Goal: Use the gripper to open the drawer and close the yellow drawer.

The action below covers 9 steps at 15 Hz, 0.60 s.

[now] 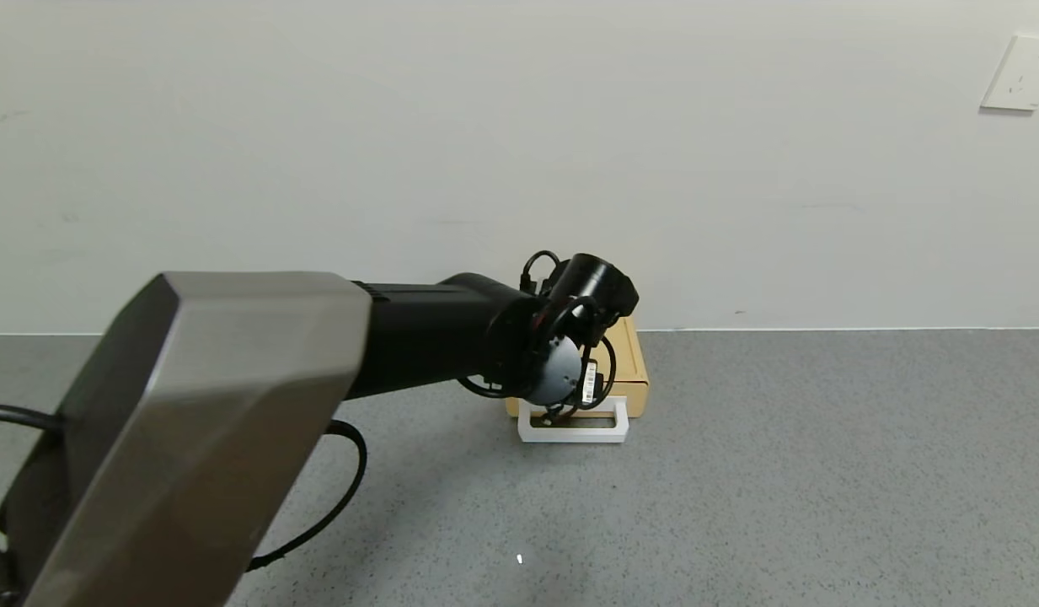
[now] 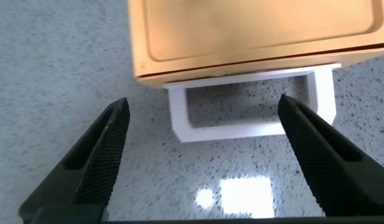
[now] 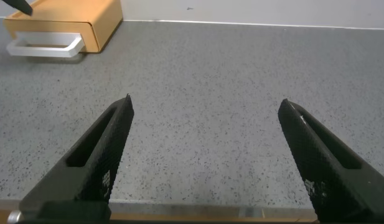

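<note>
The yellow drawer box (image 1: 630, 364) stands on the grey table against the wall, its drawer pushed in. The white loop handle (image 1: 575, 432) sticks out toward me. My left gripper (image 1: 561, 411) hangs just above the handle, largely hiding the box's left side. In the left wrist view the left gripper (image 2: 203, 102) is open, its fingers (image 2: 104, 149) spread to either side of the handle (image 2: 241, 129) and clear of it, with the box (image 2: 254, 31) beyond. My right gripper (image 3: 206, 102) is open and empty, high over bare table; box (image 3: 61, 25) and handle (image 3: 42, 48) lie far off.
The white wall (image 1: 519, 169) rises directly behind the box, with a socket (image 1: 1022, 73) at the upper right. A black cable (image 1: 338, 497) loops under the left arm. Grey table (image 1: 780, 472) stretches in front and to the right.
</note>
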Each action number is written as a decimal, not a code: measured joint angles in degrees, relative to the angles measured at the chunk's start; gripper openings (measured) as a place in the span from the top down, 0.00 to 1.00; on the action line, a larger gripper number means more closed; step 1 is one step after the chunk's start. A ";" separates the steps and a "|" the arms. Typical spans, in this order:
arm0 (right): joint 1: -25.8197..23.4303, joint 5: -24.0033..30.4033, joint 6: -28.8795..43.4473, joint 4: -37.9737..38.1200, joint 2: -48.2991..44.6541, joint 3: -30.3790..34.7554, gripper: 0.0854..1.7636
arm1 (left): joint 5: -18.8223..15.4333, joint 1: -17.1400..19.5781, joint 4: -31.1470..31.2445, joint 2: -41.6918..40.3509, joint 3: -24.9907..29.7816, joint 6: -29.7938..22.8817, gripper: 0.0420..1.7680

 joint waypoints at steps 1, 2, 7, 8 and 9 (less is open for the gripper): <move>0.00 0.00 0.00 0.00 0.00 0.00 0.03 | -0.24 0.35 0.76 -1.79 0.24 0.63 0.03; 0.00 0.02 0.00 0.00 0.00 0.00 0.03 | -0.78 0.94 1.19 -3.85 0.61 1.43 0.03; 0.02 0.00 0.00 0.00 0.00 0.00 0.03 | -14.62 7.23 0.96 -15.54 5.75 7.88 0.03; 0.02 0.02 0.00 0.01 0.00 0.00 0.03 | -19.26 9.29 0.15 -18.47 7.74 8.84 0.03; 0.02 0.02 0.00 0.01 0.00 0.00 0.03 | -22.93 11.36 -1.54 -21.09 10.03 9.48 0.03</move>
